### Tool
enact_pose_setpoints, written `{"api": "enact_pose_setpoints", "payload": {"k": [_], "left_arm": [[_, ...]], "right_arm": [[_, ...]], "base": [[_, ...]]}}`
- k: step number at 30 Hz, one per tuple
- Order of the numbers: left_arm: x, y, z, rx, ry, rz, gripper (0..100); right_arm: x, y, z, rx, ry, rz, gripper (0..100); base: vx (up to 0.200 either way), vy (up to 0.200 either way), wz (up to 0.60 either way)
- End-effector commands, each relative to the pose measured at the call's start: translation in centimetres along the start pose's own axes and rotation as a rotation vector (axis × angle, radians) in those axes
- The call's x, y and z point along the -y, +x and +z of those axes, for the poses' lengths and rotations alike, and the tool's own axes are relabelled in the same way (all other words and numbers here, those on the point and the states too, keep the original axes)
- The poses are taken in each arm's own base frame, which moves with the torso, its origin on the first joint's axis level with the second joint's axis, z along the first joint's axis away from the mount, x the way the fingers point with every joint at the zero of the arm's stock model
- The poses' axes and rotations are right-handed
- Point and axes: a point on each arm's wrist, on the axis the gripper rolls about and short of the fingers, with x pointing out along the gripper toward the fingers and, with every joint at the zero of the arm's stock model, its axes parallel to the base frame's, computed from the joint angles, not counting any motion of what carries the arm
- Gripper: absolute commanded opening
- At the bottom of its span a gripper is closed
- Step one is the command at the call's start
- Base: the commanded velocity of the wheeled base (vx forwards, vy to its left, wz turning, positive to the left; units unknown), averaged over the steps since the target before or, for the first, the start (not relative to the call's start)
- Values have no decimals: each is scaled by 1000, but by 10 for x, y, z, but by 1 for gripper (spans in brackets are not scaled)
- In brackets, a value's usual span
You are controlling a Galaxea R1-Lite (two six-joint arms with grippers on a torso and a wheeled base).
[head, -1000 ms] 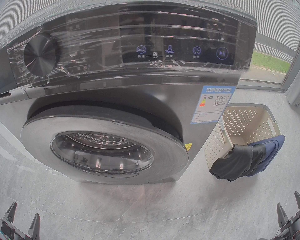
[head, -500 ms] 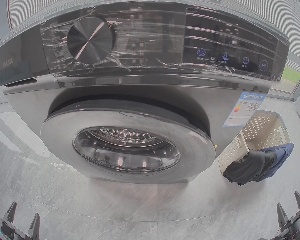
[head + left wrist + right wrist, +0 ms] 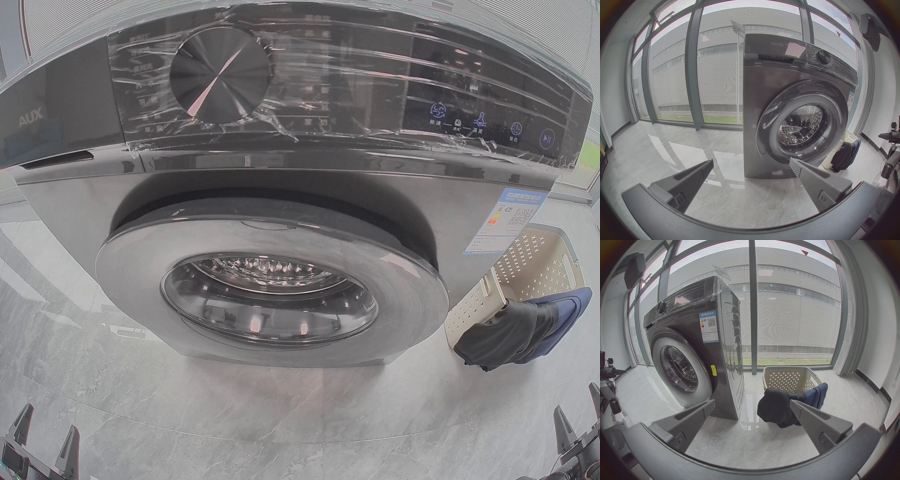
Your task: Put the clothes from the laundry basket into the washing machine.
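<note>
Clothes point(image 3: 506, 334) drape the laundry basket point(image 3: 475, 306) rim beside the washing machine point(image 3: 275, 187), its front bearing a blue-topped label point(image 3: 507, 220); my left gripper point(image 3: 750, 162) and right gripper point(image 3: 751, 402) gape empty.

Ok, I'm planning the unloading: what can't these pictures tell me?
1. Floor of the laundry basket: in the head and right wrist views, hidden by the draped black garment and the basket's near wall.
2. Inside of the drum: in the head view, reflections on the door glass.

The grey washing machine point(image 3: 294, 181) stands on the floor, its round glass door point(image 3: 269, 300) shut. Just beside it on the right sits the beige perforated laundry basket point(image 3: 540, 262), with a black garment point(image 3: 503, 334) and a blue garment point(image 3: 565, 309) draped over its near rim.
</note>
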Motion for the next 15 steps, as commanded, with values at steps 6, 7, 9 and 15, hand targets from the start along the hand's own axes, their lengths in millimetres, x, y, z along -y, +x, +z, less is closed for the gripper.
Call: {"api": "enact_pose_setpoints", "payload": {"k": [6, 7, 9, 15], "left_arm": [[0, 0, -4, 0, -1, 1, 100], [0, 0, -4, 0, -1, 1, 100], [0, 0, -4, 0, -1, -1, 100], [0, 0, -4, 0, -1, 1, 100]], "right_arm": [[0, 0, -5, -2, 0, 0, 100], [0, 0, -5, -2, 0, 0, 100], [0, 0, -5, -2, 0, 0, 100], [0, 0, -5, -2, -1, 3, 100]], "base": [[0, 100, 0], [0, 0, 0], [0, 0, 0], [0, 0, -200]]}}
